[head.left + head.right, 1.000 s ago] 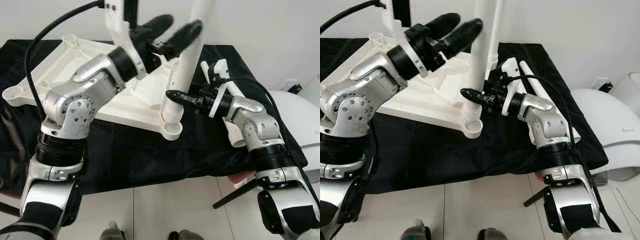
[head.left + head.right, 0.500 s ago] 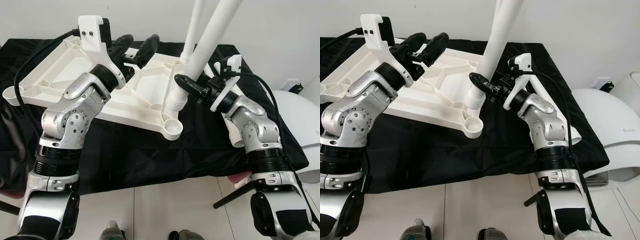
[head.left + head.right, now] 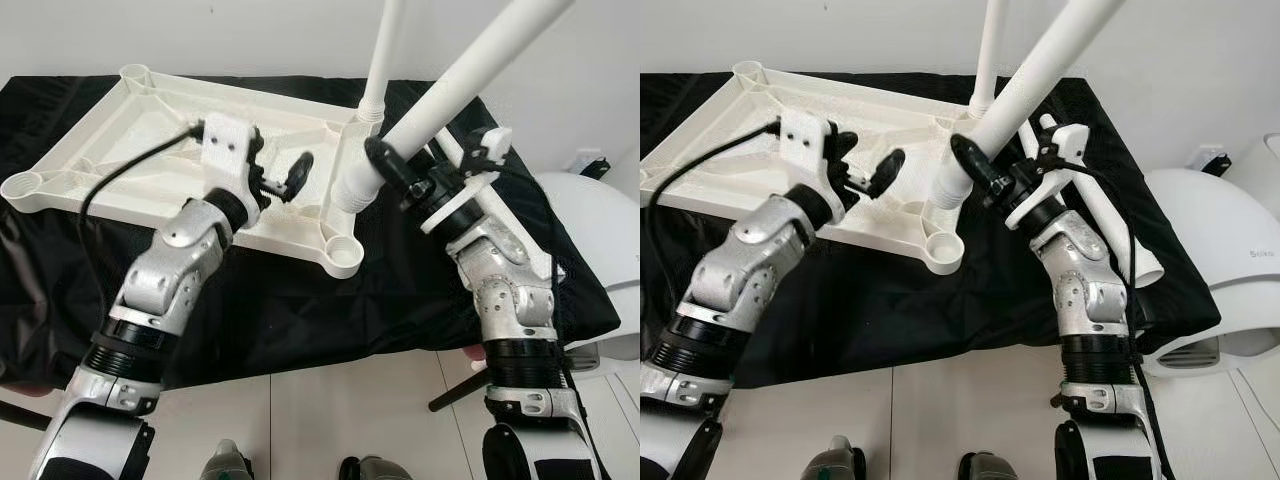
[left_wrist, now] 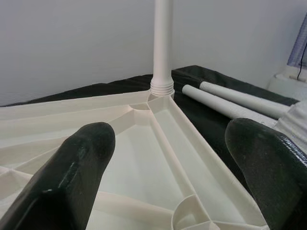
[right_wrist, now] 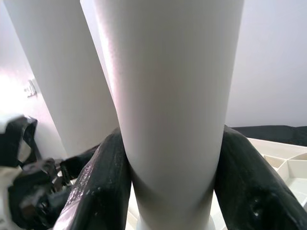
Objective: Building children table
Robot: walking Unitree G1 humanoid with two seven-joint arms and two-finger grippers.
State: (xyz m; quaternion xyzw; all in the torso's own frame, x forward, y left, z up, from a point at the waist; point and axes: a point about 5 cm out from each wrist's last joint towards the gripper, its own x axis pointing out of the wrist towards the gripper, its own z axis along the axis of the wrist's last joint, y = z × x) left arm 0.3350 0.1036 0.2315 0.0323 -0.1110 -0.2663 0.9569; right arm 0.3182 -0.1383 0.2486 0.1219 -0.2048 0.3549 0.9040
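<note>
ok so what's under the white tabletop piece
A black cloth lies under the upturned tabletop and spreads past its edges toward the robot. Whatever supports the cloth is covered, so it cannot be seen. Two loose white legs also rest on the cloth beside the tabletop.

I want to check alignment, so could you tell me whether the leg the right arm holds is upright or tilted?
Tilted. The leg in the right tool leans to the robot's right, its threaded end above the tabletop's near corner socket, unlike the upright leg behind.

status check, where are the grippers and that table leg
Right gripper shut on tilted leg, threaded end above the near corner socket, not seated. Left gripper open over the upturned tabletop. One leg already upright; nothing in the way.
</note>
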